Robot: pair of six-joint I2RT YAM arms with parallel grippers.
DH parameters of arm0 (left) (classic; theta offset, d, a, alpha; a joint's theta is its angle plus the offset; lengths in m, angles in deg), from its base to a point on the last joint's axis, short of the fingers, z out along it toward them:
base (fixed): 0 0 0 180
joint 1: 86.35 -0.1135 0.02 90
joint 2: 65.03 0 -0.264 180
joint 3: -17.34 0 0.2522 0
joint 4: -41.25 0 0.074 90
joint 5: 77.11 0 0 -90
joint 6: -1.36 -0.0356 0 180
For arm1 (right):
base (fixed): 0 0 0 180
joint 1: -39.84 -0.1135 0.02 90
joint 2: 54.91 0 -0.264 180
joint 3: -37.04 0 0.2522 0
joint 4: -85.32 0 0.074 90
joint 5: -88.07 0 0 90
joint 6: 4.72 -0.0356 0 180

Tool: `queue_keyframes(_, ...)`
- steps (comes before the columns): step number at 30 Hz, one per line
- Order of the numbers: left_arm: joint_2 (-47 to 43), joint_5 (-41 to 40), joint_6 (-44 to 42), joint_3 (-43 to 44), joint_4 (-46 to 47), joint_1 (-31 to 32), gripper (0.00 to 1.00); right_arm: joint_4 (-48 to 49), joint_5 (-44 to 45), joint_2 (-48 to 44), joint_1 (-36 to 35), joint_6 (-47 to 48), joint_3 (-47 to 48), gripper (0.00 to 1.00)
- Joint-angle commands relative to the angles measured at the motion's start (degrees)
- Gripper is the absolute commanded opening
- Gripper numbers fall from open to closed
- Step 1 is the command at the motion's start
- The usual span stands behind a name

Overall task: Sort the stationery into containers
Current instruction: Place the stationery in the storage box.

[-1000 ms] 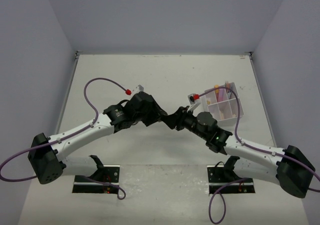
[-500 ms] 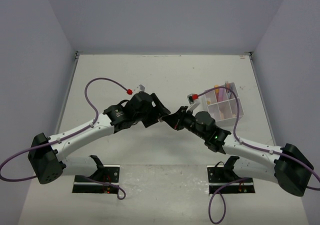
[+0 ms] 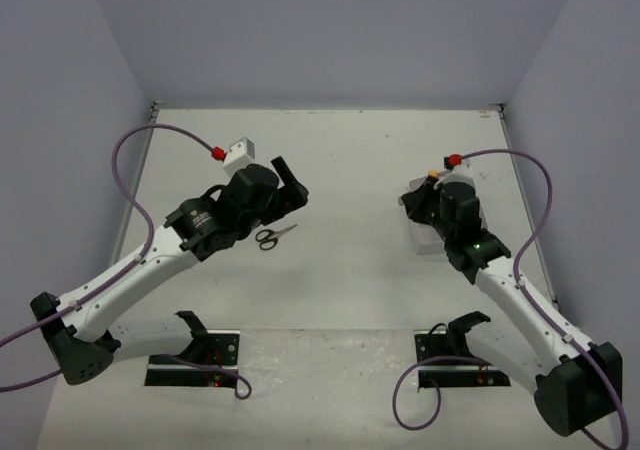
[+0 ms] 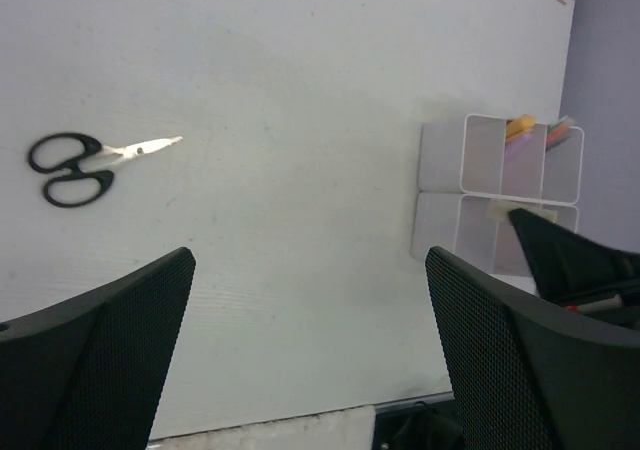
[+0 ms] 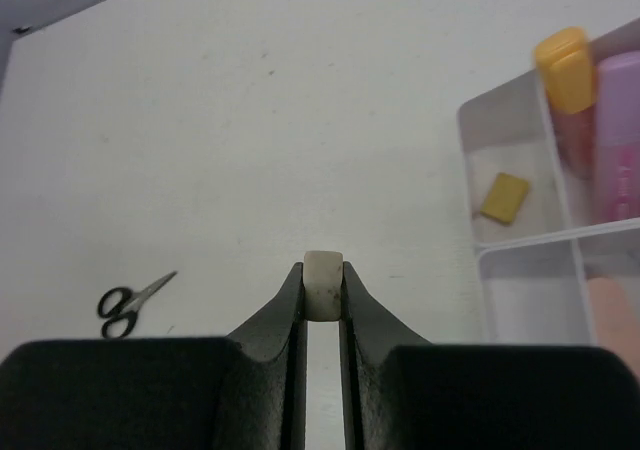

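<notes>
One eraser (image 5: 323, 270) (pale) in right tool (image 5: 322, 292).

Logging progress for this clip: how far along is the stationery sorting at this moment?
Done: orange marker, pink marker and a tan eraser lie in the white tray. In hand: the right gripper pinches a pale eraser, not yet in the tray. Left: the scissors lie on the table; the left gripper is open and empty.
</notes>
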State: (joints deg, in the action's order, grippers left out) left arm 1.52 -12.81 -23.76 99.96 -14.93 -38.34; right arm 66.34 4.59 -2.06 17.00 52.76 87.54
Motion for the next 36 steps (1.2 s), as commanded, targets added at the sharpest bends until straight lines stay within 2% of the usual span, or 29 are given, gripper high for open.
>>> queue_keyframes(1, -4.96, -5.48, -14.39, -1.81, -2.18, -0.20, 1.00, -10.61, 6.97, 6.30, 5.46, 11.54, 9.36, 0.00)
queue_keyframes(3, -5.35, -3.37, -20.48, -1.88, -2.79, -0.28, 1.00, -11.10, 10.69, 10.06, 7.31, 15.03, 11.94, 0.00)
queue_keyframes(6, -5.55, -3.02, -26.86, -1.33, -6.77, -0.20, 1.00, -11.39, 11.85, 14.24, 8.33, 17.36, 15.11, 0.00)
queue_keyframes(9, -8.16, -5.16, -29.78, -3.33, -8.33, -0.27, 1.00, -11.49, 13.02, 17.84, 8.33, 19.27, 17.27, 0.00)
queue_keyframes(14, -14.71, -7.96, -31.34, -11.73, -3.01, -0.25, 1.00, -12.01, 12.41, 21.47, 8.48, 21.30, 18.46, 0.00)
queue_keyframes(18, -16.52, -10.17, -30.31, -18.43, -0.03, -0.20, 1.00, -11.84, 9.63, 22.04, 8.51, 21.98, 18.37, 0.00)
queue_keyframes(24, -14.17, -10.33, -29.47, -18.66, -0.47, -0.20, 1.00, -11.92, 9.42, 24.95, 8.60, 22.47, 18.72, 0.00)
queue_keyframes(36, -15.75, -8.45, -29.91, -20.38, 1.33, -0.20, 1.00, -11.13, 8.16, 23.87, 8.69, 22.24, 18.50, 0.00)
